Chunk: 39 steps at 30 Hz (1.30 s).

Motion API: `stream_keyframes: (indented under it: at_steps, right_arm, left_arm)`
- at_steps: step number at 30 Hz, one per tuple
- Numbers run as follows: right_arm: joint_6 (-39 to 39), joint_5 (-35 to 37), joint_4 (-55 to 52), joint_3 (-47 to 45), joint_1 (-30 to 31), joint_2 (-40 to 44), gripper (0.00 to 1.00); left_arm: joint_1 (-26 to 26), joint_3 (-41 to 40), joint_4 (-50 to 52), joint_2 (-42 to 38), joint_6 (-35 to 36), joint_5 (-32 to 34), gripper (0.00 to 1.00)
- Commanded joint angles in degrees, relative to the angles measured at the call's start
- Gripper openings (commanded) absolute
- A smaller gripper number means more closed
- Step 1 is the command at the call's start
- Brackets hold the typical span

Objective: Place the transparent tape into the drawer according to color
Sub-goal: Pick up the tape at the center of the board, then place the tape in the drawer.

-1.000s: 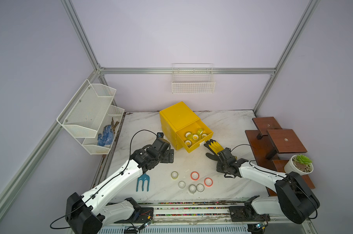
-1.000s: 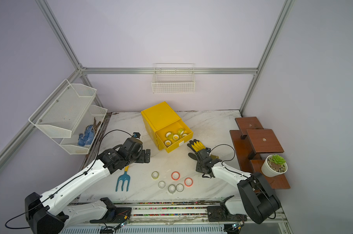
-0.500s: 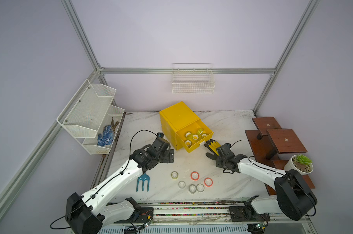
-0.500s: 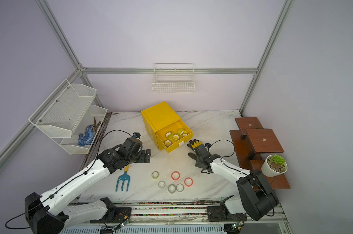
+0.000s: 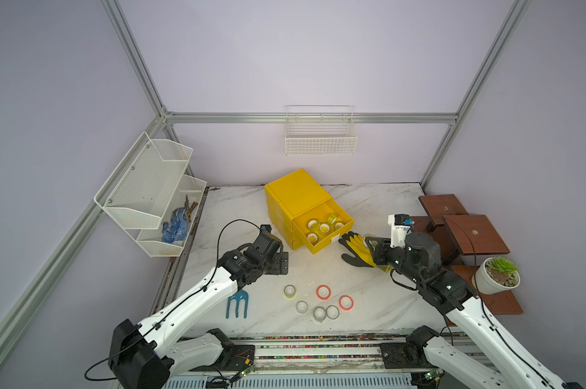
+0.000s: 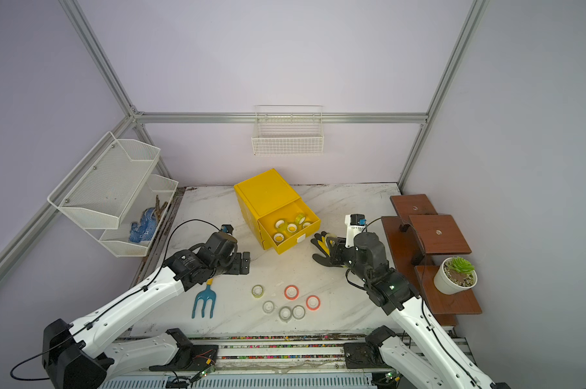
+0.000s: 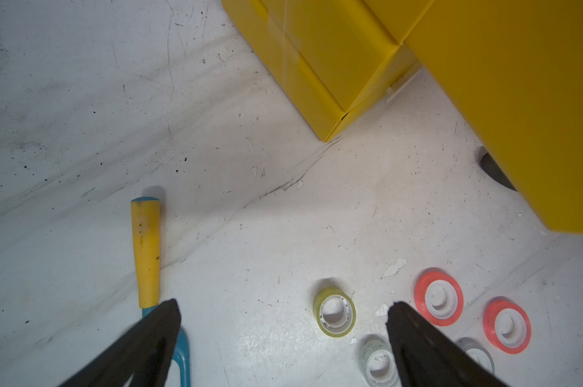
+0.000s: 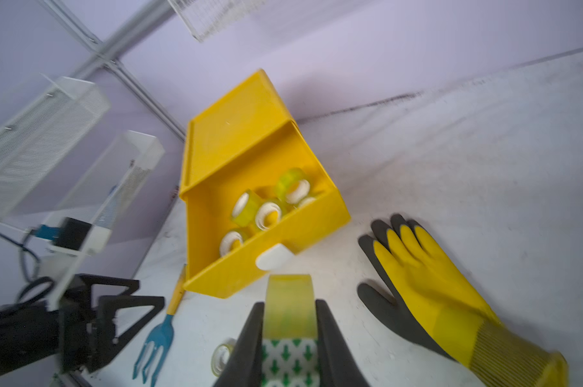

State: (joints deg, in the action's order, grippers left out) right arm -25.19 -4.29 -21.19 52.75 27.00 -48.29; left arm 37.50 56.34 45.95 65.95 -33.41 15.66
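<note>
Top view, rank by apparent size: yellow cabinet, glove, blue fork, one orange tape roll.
1. yellow cabinet, by far the largest.
2. glove, cuff end partly hidden.
3. blue fork, handle hidden, so only the prongs count. Its true size against the glove is unsure.
4. orange tape roll, the smallest.

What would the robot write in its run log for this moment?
right gripper: shut on yellow-green tape roll, near open drawer | left gripper: open, above table | loose rolls: six on table
</note>
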Motion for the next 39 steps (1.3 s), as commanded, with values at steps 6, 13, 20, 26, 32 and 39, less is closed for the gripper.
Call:
stream_keyframes:
  at_steps: [6,13,20,26,32,39]
  right_arm:
    - [2.3,-14.5,9.7,15.6,0.6,-22.9,0.08]
    - [5.1,-8.4,5.9,23.2,2.9,-36.1,0.07]
    - [5.3,-4.1,6.5,23.9,3.9,-41.3,0.08]
    - [5.6,0.0,7.3,24.9,4.0,-42.4,0.4]
    - [5.8,3.6,8.6,26.5,4.1,-38.1,0.56]
    - [3.7,4.3,12.4,18.8,4.1,-27.5,0.55]
  left_arm:
    - [-0.6,0.2,-0.8,-2.1,-1.6,0.0,1.0]
    - [-0.6,-0.5,-1.2,-1.8,-1.8,-2.2,1.0]
    - [-0.6,-0.5,-1.0,-0.1,-1.0,-4.6,1.0]
    - [-0.6,-0.7,-0.9,1.5,0.2,-6.8,1.0]
    - [-0.6,-1.4,-0.8,2.9,0.2,-8.5,1.0]
    - [-0.6,-3.4,-1.2,4.0,-0.2,-11.1,1.0]
